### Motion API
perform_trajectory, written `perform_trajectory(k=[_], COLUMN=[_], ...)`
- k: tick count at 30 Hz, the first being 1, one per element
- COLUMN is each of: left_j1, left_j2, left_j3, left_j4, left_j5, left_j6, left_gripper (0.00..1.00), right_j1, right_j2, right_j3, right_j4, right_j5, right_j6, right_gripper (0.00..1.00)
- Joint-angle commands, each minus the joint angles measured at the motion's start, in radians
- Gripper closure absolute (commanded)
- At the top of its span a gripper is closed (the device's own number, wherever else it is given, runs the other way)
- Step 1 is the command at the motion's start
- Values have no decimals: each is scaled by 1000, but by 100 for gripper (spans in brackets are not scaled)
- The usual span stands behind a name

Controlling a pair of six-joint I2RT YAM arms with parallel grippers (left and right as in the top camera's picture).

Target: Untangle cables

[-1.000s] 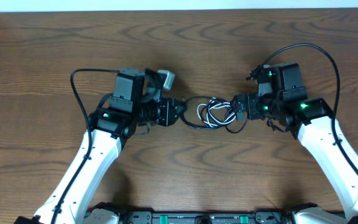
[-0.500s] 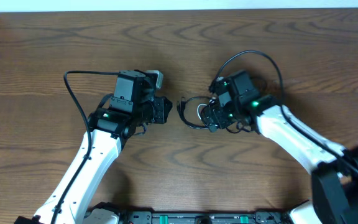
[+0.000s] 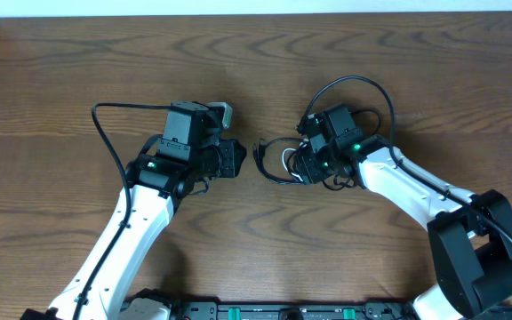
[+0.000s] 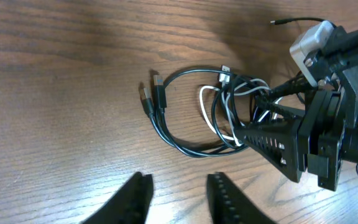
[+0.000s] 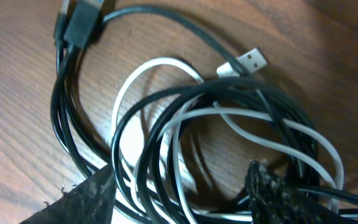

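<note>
Left fingers [image 4: 138, 196] are slightly parted, holding nothing, just short of the tangle on the wooden counter [image 3: 78, 53]. Centre stage, the black cable [image 4: 191, 151] loops out, both plugs pointing toward the back of the table, with the white cable [image 4: 202, 104] wound through it. Right fingers [image 5: 92, 202] are parted as well, straddling the bundle's loops without clamping them.

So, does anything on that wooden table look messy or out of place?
Yes: the thin black cord and thin white cord lie wound through each other in one tangle at the middle of the wooden table, plugs poking out. The right gripper straddles it, fingers apart; the left gripper hangs open beside it.
</note>
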Motion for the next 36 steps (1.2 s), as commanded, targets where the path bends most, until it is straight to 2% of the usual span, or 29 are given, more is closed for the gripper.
perform_trajectory(k=[1, 14, 22, 30, 33, 36], left_j1=[0, 0, 0, 0, 0, 0], left_j2=[-13, -13, -13, -13, -13, -13], left_j3=[13, 13, 13, 13, 13, 13], left_j4=[-8, -12, -16, -19, -19, -19], left_j5=[-10, -10, -10, -10, -10, -10], left_j6=[-2, -2, -1, -1, -1, -1], left_gripper=[61, 62, 62, 62, 67, 70], right_j1=[5, 26, 65, 70, 70, 70], right_j2=[9, 9, 18, 110, 122, 115], right_j3=[-4, -4, -4, -4, -4, -2], right_j4=[14, 18, 40, 47, 47, 48], right_j5=[4, 5, 5, 4, 4, 4], right_j6=[46, 46, 46, 46, 57, 75], right_gripper=[38, 43, 42, 45, 52, 73])
